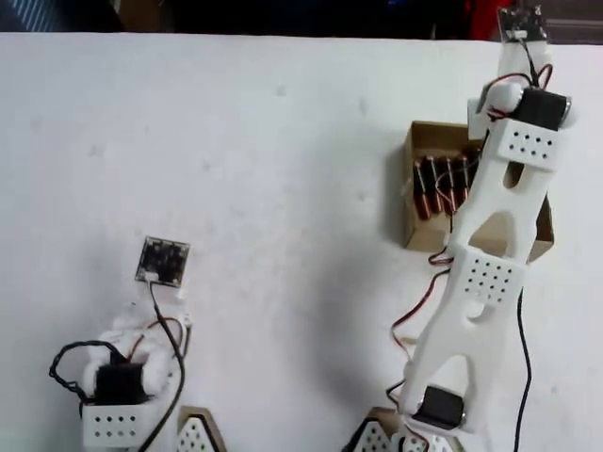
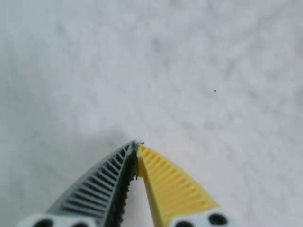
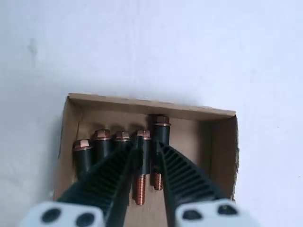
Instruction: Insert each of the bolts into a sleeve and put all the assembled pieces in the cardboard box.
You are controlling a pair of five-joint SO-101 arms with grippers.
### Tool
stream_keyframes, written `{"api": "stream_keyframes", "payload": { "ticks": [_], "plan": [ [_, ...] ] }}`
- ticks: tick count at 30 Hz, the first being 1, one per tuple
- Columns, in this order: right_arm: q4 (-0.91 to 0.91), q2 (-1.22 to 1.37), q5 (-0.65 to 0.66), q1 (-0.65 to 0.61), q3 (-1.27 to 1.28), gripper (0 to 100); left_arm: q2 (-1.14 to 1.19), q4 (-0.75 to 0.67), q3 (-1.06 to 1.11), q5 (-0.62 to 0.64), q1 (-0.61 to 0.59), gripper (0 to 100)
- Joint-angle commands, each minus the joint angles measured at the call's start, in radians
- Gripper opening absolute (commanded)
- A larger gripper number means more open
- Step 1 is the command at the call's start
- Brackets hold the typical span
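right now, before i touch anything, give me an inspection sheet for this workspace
surface: white table, faintly smudged.
job's things: open brown cardboard box; five copper bolts in black sleeves lying side by side inside.
clutter: nothing seen.
grippers: left tool shut, above the table; right tool over the box at one piece, grip unclear.
cables: red and black wires along the right arm; black cable by the left arm.
surroundings: dark strip beyond the table's far edge.

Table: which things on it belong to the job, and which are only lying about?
Job: cardboard box; five assembled pieces inside it; right gripper over them.
Lying about: nothing loose. There is just the table and the left gripper, jaws shut, empty.
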Motion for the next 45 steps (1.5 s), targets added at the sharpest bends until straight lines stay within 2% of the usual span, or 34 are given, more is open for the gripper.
{"api": "stream_keyframes", "payload": {
  "ticks": [1,5,14,23,36,45],
  "plan": [
    [0.033,-0.056,-0.032,-0.024,-0.052,1.7,-0.016,-0.003,-0.003,-0.006,-0.001,2],
    [0.036,-0.125,-0.11,-0.016,-0.049,1.7,-0.016,-0.003,-0.003,-0.006,-0.001,2],
    [0.039,-0.321,-0.109,-0.019,0.026,1.6,-0.016,-0.003,-0.003,-0.006,-0.001,2],
    [0.036,-0.684,-0.115,-0.042,0.477,1.7,-0.016,-0.003,-0.003,-0.006,-0.001,2],
    [0.031,-1.196,-0.117,-0.222,1.106,1.7,-0.016,-0.003,-0.003,-0.006,-0.001,2],
    [0.031,-1.455,-0.117,-0.295,1.436,1.7,-0.016,-0.003,-0.003,-0.006,-0.001,2]
  ]
}}
